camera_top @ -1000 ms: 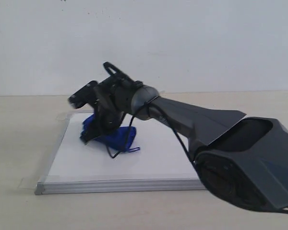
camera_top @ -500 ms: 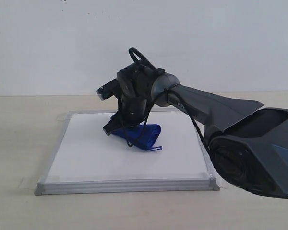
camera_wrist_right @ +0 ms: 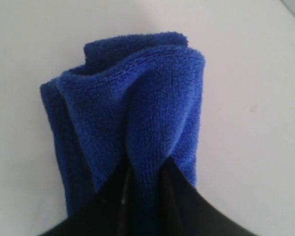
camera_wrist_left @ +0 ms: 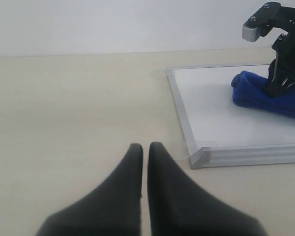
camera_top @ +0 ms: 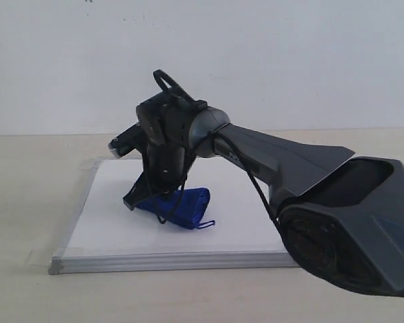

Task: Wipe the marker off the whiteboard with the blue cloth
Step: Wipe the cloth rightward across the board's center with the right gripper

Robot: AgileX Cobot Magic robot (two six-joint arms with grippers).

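Note:
The whiteboard [camera_top: 114, 229] lies flat on the table, its silver frame also showing in the left wrist view [camera_wrist_left: 206, 155]. On it rests the blue cloth [camera_top: 185, 205], a rolled bundle, with my right gripper [camera_top: 151, 195] shut on a fold of it and pressing it to the board. The right wrist view shows the cloth [camera_wrist_right: 132, 113] pinched between the dark fingers [camera_wrist_right: 187, 196]. No red marker line shows on the white surface. My left gripper [camera_wrist_left: 145, 147] hangs shut over bare table, left of the board, holding nothing.
The right arm's bulky dark body [camera_top: 343, 222] fills the lower right of the exterior view and hides the board's right corner. A pale wall [camera_top: 256, 54] stands behind the beige table [camera_top: 27, 168].
The right gripper with the cloth swept right across the board, then came back left and a little toward the front edge. The left gripper shows no movement.

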